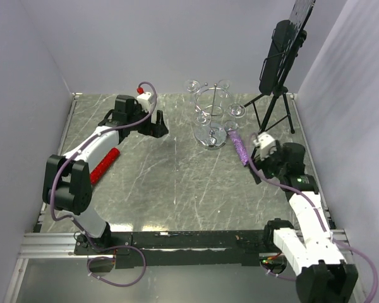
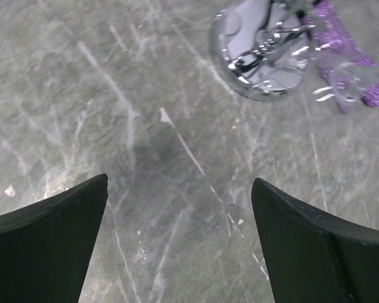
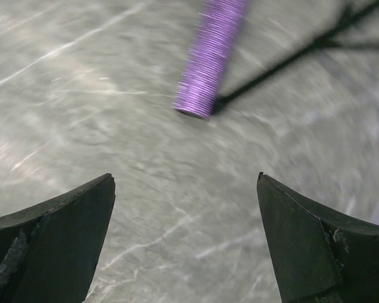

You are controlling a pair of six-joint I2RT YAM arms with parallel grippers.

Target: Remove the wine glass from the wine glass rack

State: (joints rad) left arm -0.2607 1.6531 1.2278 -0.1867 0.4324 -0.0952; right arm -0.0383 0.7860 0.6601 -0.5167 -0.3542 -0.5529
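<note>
While left fingers (image 2: 47, 252) and right fingers (image 3: 50, 246) gape empty, wine glass rack (image 2: 259, 63) blurred, cropped.

Table (image 1: 177, 189): grey marble look with white veins and scratches. Wine glass rack (image 1: 210, 101), upper centre: shiny chrome wire, mirror disc base. Wine glasses (image 1: 236, 111) on it: clear, with white glints. Ribbed cylinder (image 1: 237, 146) right of the rack: purple, fine ridges. Cylinder (image 1: 105, 165) at left: red. Tripod stand (image 1: 275, 104), upper right: black, perforated panel. Left arm (image 1: 95, 142) and right arm (image 1: 306, 221): white shells, black joints. Cables (image 1: 54, 189): pale purple. Walls (image 1: 25, 76): plain lavender-white.
</note>
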